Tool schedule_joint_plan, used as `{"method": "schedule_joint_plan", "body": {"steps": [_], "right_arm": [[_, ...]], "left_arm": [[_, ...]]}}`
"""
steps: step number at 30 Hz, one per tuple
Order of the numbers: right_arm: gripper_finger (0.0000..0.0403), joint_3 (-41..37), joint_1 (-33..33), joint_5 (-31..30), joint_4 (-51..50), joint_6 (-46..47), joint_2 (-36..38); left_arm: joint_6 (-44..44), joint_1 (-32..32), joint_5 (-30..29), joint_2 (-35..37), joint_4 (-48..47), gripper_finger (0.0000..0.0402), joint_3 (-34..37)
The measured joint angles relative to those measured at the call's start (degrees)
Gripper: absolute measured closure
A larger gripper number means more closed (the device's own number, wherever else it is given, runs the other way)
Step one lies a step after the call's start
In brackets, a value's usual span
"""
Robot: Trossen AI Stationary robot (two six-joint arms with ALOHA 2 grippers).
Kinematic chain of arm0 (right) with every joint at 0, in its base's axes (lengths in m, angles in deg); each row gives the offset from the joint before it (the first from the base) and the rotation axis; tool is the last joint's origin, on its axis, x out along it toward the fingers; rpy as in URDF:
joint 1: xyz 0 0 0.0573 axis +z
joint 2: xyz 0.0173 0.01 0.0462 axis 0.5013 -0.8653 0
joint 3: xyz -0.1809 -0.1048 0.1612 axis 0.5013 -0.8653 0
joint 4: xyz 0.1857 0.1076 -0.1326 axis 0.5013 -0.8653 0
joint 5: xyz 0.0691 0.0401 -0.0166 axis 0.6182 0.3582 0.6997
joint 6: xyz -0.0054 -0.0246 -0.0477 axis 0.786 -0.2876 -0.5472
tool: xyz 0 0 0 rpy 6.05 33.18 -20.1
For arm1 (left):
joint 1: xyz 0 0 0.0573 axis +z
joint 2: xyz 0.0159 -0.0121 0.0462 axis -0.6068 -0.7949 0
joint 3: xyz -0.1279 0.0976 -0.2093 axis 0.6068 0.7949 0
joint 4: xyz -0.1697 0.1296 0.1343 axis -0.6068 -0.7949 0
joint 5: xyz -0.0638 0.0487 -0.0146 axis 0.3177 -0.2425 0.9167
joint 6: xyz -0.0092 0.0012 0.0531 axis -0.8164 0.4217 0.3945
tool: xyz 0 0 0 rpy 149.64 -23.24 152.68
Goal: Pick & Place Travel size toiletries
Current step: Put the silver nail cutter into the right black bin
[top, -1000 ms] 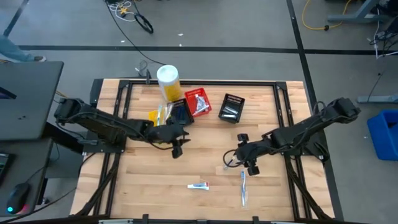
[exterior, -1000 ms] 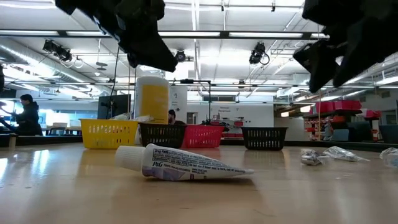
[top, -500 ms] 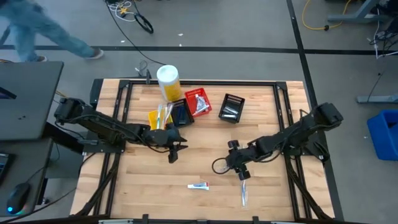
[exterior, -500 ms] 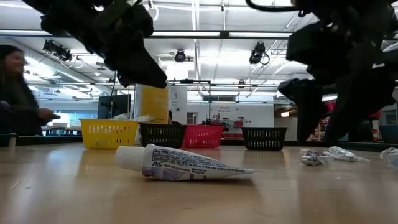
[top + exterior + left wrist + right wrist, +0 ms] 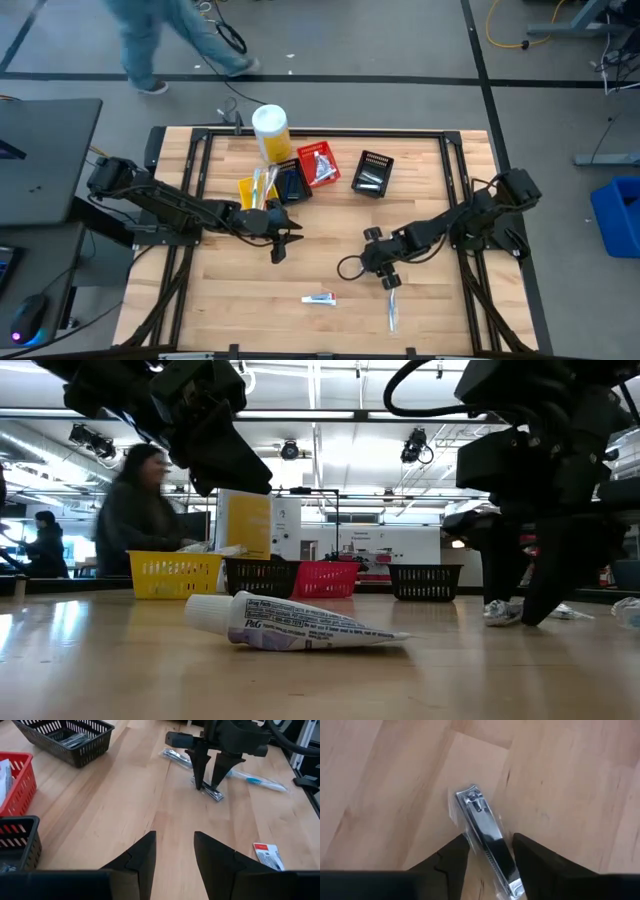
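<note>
High view: your right gripper stands over a packet at table centre-right; the left gripper waits, fingers parted and empty, at nine o'clock of it.

Right wrist view: its fingers straddle the wrapped nail clipper, not yet clamped. Pick step; next, you should close and lift.

The wooden table is carrying a yellow canister; beside it are sitting four baskets, while a white tube, toothbrush and wrapped nail clipper are lying farther off.
</note>
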Motion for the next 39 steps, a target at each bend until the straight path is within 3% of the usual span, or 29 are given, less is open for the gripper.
{"method": "schedule_joint_plan", "body": {"steps": [13, 19, 23, 25, 30, 35, 39], "right_arm": [[0.0331, -0.2, -3.3, 0.7, -0.9, -3.8, 2.3], [0.0342, -0.3, -7.1, -10.1, -7.7, -7.3, 12.2], [0.0342, -0.3, -13.0, -19.5, -9.8, -11.6, 19.1], [0.0342, -0.2, -16.9, -20.6, -9.5, -12.7, 21.5], [0.0341, -0.2, -29.5, -19.4, -8.0, -13.1, 22.8], [0.0335, -0.2, -40.9, -10.4, -5.6, -14.0, 19.6], [0.0333, -0.2, -45.7, -4.3, -3.0, -14.7, 15.5]], "left_arm": [[0.0, 0.0, -1.6, 0.0, 0.0, 0.0262, 0.0], [0.0, 0.0, -1.7, 0.0, -0.1, 0.0262, 0.0], [0.0, 0.0, -1.7, 0.0, 0.3, 0.0262, 0.0], [0.0, 0.0, -2.0, 0.0, 0.4, 0.0262, 0.0], [0.0, 0.0, -3.7, 0.0, 0.5, 0.0262, 0.0], [0.0, 0.0, -3.8, 0.0, 0.7, 0.0262, 0.0], [-0.1, 0.0, -3.8, 0.0, 0.9, 0.0262, 0.0]]}}
